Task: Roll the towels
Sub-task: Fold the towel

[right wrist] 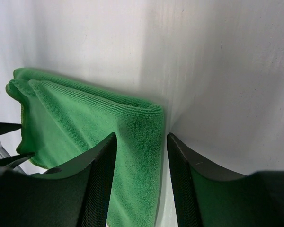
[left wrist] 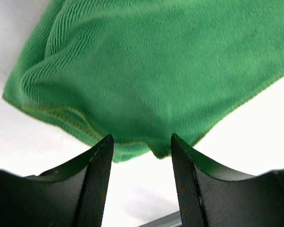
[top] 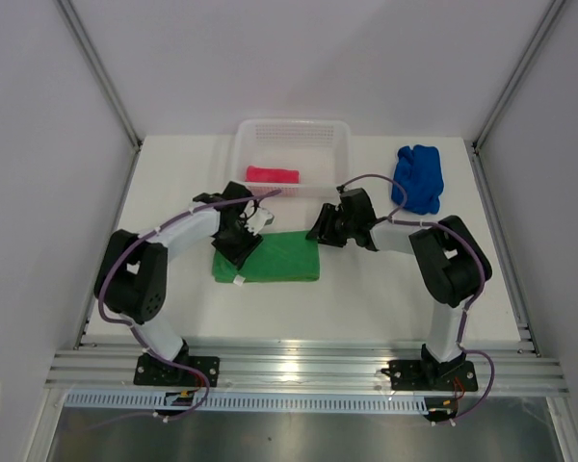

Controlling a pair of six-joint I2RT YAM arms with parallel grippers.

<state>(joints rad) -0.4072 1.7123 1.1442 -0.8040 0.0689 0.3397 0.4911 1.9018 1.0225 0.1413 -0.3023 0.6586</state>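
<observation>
Where the bench [top: 366, 298] is seen from above, three towels are entered.

- Green towel [top: 275, 257]: folded flat at the centre of the bench, between the two arms.
- Pink towel [top: 272, 174]: rolled, lying inside the white mesh basket [top: 294, 128] at the far edge.
- Blue towel [top: 419, 178]: crumpled heap, far right, well apart from the others.
- Left gripper [left wrist: 139, 144]: jaws partly apart, the green towel's left edge reaching between the fingertips, not pinched.
- Right gripper [right wrist: 141, 139]: jaws partly apart, straddling the green towel's folded right edge, nothing clamped.

No legible text or labels anywhere
</observation>
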